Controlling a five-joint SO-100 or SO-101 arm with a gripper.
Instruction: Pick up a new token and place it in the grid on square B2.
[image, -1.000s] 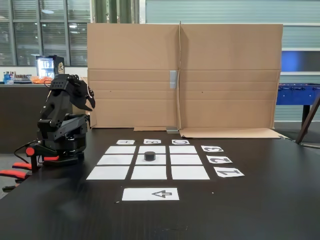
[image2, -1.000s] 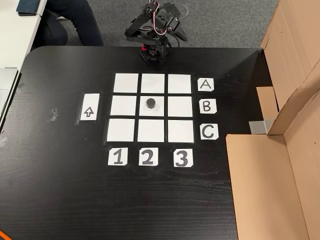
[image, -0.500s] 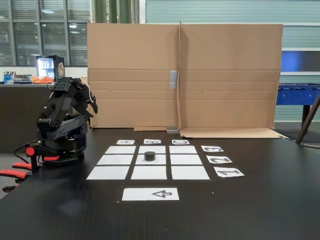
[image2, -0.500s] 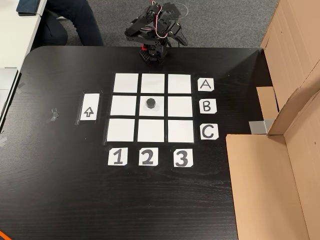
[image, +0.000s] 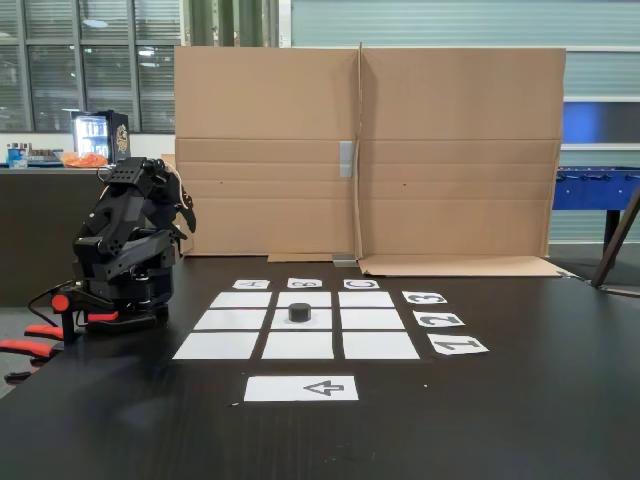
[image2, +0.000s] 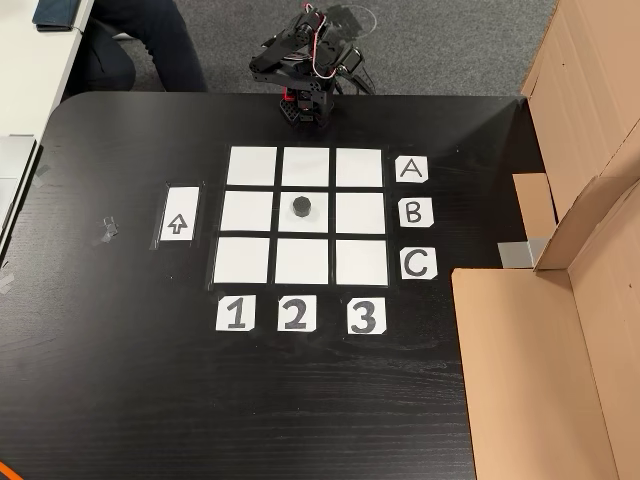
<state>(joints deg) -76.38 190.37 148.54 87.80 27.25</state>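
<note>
The black token (image: 299, 312) (image2: 301, 207) rests on square B2 (image: 321, 323) (image2: 317, 226), the middle sheet of the white grid (image: 228, 346) (image2: 242, 260). Nothing touches it. The black arm is folded up over its base at the table edge, beyond the A row. My gripper (image: 184, 207) (image2: 354, 72) hangs off the folded arm, well away from the grid and with nothing in it. Its jaws are too small and dark to read.
A white sheet with an arrow (image: 300, 388) (image2: 178, 215) lies beside the grid's column 1. A tall cardboard wall (image: 450, 150) (image2: 560, 330) stands past column 3. A person's legs (image2: 150, 40) are near the table's corner. Bare black tabletop surrounds the sheets.
The arm's upper part has come a little forward and down, swinging the gripper slightly. The token has not moved.
</note>
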